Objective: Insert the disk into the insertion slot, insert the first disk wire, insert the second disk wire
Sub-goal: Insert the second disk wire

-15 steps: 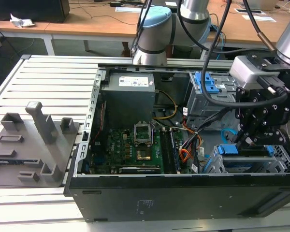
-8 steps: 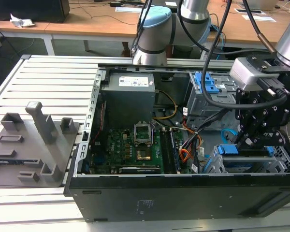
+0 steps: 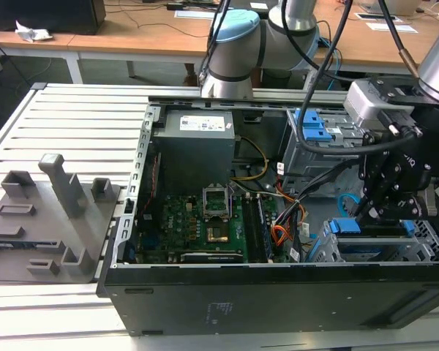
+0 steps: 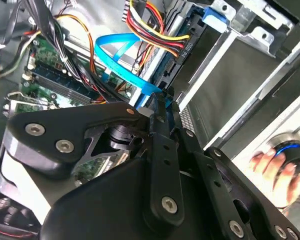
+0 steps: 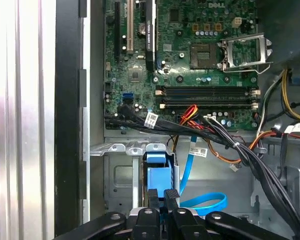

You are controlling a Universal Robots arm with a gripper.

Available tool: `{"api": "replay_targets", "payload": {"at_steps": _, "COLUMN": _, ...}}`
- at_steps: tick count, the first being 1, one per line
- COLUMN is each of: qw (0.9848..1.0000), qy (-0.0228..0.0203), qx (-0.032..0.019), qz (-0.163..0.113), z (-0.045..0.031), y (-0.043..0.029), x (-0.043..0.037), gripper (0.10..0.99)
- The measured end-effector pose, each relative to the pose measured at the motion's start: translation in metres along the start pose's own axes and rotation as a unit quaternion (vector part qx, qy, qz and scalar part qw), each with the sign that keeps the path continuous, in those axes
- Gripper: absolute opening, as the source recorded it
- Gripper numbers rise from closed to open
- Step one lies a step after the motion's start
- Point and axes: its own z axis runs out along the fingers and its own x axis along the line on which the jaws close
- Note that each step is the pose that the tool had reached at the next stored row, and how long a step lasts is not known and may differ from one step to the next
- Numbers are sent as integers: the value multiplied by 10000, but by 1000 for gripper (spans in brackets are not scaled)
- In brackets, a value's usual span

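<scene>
The disk [image 3: 345, 226] lies in the insertion slot [image 3: 424, 241], a low silver cage at the exterior view's right; its blue carrier [image 5: 157, 172] faces me in the first wrist view. The first disk wire [image 4: 157, 30], a coloured bundle, ends in a black plug [image 4: 184, 47] that sits against the disk's end. My gripper [image 5: 162, 196] hovers at that same end, shut on the plug end of the second disk wire [image 4: 115, 55], the light-blue cable that loops away from my fingertips [image 4: 160, 102] over the bare metal case floor. Where the light-blue plug meets the disk is hidden by my fingers.
The open computer case holds the motherboard [image 3: 197, 219], a power supply [image 3: 197, 139] and a taller grey cage with blue latches [image 3: 314, 128]. Dark cable bundles [image 5: 230, 142] cross beside the slot. A person's hand [image 4: 272, 165] is blurred at the second wrist view's edge. A grey fixture [image 3: 51, 212] stands at the exterior view's left.
</scene>
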Motion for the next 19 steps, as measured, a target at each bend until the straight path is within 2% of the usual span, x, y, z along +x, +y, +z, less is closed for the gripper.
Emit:
{"api": "replay_targets", "payload": {"at_steps": 1, "qw": 9998, "qy": -8, "qx": -5, "qz": 188, "z": 2, "y": 0, "x": 0, "gripper": 161}}
{"api": "replay_targets", "payload": {"at_steps": 2, "qw": 9997, "qy": -10, "qx": -6, "qz": 251, "z": 2, "y": 0, "x": 0, "gripper": 161}}
{"api": "replay_targets", "payload": {"at_steps": 7, "qw": 9997, "qy": -19, "qx": -8, "qz": 251, "z": 15, "y": -12, "x": 0, "gripper": 161}}
{"api": "replay_targets", "payload": {"at_steps": 10, "qw": 9997, "qy": -40, "qx": -18, "qz": 250, "z": 39, "y": -76, "x": -12, "gripper": 161}}
{"api": "replay_targets", "payload": {"at_steps": 16, "qw": 9997, "qy": -71, "qx": -20, "qz": 234, "z": 44, "y": -136, "x": -54, "gripper": 161}}
{"api": "replay_targets", "payload": {"at_steps": 19, "qw": 9998, "qy": -70, "qx": -20, "qz": 192, "z": 51, "y": -172, "x": -56, "gripper": 161}}
